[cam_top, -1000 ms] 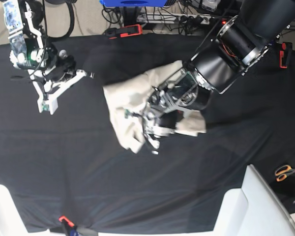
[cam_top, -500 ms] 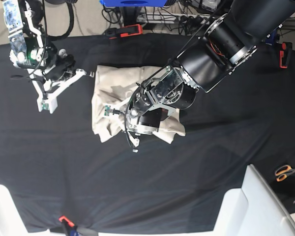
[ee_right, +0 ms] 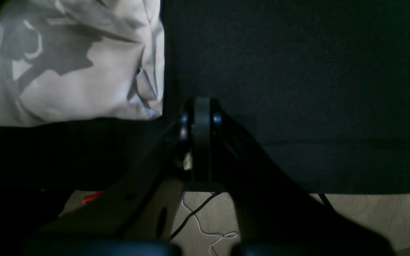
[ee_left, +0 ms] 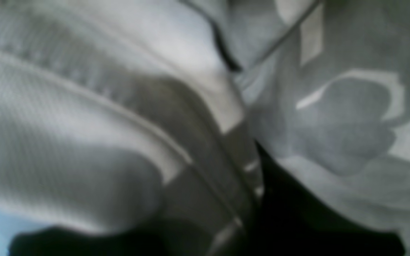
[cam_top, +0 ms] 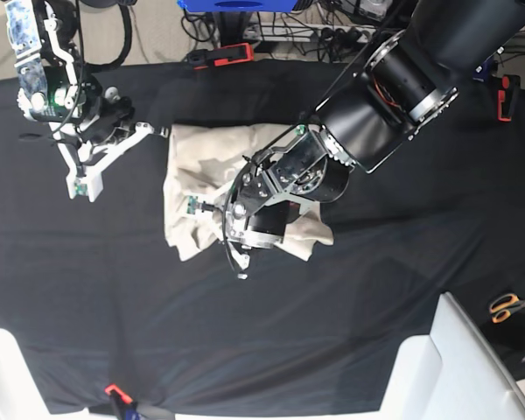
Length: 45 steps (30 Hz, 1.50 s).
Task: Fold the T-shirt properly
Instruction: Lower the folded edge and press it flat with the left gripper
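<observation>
Black table cloth [cam_top: 376, 289] covers whole work surface. Orange-handled scissors [cam_top: 507, 305] at far right edge, red clamp [cam_top: 228, 55] at top edge, both well apart from shirt. Left arm body lies over T-shirt [cam_top: 197, 166], hiding its right half in base view.

Left gripper [cam_top: 236, 249] low at shirt's lower edge; jaws near together, wrist view only blurred fabric, cannot tell if cloth is pinched. Right gripper [cam_top: 80, 185] jaws together, empty, beside shirt's left edge.

T-shirt crumpled in table middle, roughly square heap, long axis unclear.
</observation>
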Available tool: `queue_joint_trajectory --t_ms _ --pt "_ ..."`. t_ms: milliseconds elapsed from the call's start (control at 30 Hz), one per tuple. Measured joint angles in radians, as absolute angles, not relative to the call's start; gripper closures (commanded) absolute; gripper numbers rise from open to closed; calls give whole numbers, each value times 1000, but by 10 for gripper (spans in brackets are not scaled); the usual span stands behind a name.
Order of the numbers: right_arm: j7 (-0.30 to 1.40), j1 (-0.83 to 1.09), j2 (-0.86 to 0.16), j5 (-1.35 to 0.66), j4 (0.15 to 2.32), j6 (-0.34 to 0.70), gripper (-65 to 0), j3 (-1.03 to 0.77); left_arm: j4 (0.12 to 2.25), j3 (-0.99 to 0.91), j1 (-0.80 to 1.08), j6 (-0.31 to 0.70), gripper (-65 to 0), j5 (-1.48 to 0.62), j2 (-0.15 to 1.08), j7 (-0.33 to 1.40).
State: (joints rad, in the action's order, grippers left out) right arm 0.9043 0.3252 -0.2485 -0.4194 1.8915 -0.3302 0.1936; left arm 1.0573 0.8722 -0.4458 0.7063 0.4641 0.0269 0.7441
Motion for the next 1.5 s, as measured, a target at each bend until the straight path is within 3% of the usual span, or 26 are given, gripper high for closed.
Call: queue_joint_trajectory --t_ms 200,467,567,667,1000,1033,1067,1100,1167,1200,1367,1500 --pt "904 325 -249 -419 1892 -330 0 194 1000 872 -464 704 -179 461 25 733" --pt "904 325 -249 -419 1892 -330 0 194 995 871 -494 704 -469 468 25 734" --pt "904 325 -248 -419 1892 -330 0 194 994 878 -501 704 -536 467 25 733" --pt "904 325 -249 -419 1892 -330 0 194 992 876 -521 704 -558 467 25 734" --pt "904 319 -249 -419 1892 -330 0 200 1022 869 -642 704 -541 467 28 777" --pt "904 319 -249 -419 1892 -330 0 200 1056 868 -635 704 -510 463 31 813" --pt "904 319 -249 -419 1892 -330 0 200 1099 867 -622 704 -438 465 34 842" --pt "904 320 -248 -419 1892 -331 0 200 1143 851 -596 704 -337 465 33 862" --pt "907 318 -248 -419 1892 -331 0 200 1271 787 -506 704 -76 466 28 894" --pt "904 316 -249 -419 1892 -330 0 201 1330 749 -461 707 0 459 26 899" --pt "901 326 -250 -415 1893 -319 0 212 1599 504 -225 704 0 476 64 919" --pt "842 317 -243 -426 1893 -193 0 269 1776 400 -45 704 0 479 87 928"
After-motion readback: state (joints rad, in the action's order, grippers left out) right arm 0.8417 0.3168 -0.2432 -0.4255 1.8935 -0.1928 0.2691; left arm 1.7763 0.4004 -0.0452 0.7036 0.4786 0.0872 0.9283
